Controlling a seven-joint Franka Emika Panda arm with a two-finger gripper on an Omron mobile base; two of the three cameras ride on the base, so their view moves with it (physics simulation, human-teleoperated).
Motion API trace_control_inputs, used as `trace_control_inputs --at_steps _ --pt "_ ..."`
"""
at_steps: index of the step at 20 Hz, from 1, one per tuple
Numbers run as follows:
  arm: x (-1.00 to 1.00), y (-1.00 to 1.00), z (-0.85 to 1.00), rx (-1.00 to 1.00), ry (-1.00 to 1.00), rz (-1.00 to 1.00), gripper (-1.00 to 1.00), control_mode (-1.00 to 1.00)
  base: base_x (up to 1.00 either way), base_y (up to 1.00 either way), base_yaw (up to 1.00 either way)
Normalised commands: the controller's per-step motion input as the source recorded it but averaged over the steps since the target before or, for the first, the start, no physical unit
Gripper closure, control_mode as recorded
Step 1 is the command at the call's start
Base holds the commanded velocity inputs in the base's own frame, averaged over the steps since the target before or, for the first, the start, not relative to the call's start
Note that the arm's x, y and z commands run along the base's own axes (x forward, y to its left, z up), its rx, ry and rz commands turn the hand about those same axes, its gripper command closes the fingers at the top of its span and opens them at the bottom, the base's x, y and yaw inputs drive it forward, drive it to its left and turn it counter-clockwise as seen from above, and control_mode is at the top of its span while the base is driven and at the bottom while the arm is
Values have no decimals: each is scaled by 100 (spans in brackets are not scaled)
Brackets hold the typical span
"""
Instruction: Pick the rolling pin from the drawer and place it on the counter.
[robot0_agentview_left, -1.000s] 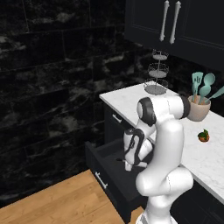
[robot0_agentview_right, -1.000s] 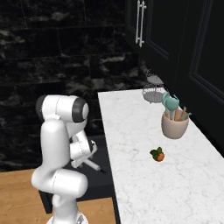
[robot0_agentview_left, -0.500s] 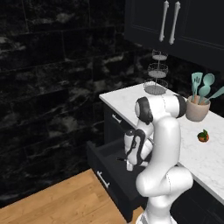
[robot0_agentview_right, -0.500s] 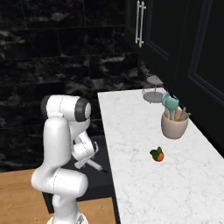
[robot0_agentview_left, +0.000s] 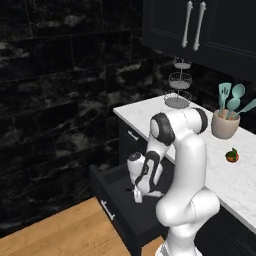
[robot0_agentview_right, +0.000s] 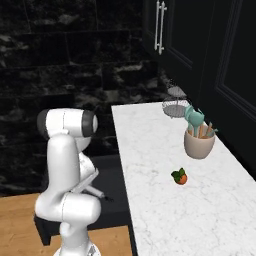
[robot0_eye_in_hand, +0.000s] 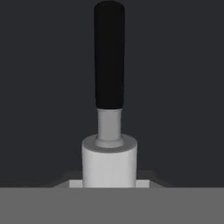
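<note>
Half the rolling pin (robot0_eye_in_hand: 109, 131) is cut off, so the gripper's grip cannot be told.

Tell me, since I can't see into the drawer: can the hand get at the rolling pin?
Probably yes. The drawer stands open, and the rolling pin lies right under the hand, nothing between them.

rolling pin (robot0_eye_in_hand: 108, 162): white barrel, black handle | drawer (robot0_agentview_left: 113, 196): black | worktop (robot0_agentview_right: 150, 165): white marble, grey-veined | spatulas (robot0_agentview_left: 231, 99): teal | wall (robot0_agentview_left: 60, 100): black, white-veined | floor (robot0_agentview_left: 55, 235): light wood
</note>
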Motion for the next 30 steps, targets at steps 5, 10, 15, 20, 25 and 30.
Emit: trace_control_inputs --at_steps 5,10,15,20,25,30 --pt "-25 28 63 -4 -3 0 100 -100 0 0 0" --pt "-1 41 100 -8 -28 2 100 -100 0 0 0" --pt "0 11 100 -13 -27 1 100 -100 0 0 0" --pt "0 2 100 -9 -17 1 100 -100 0 0 0" --pt "0 1 100 -1 -1 0 100 -100 0 0 0" --pt "9 -51 100 -2 0 -5 100 -100 0 0 0"
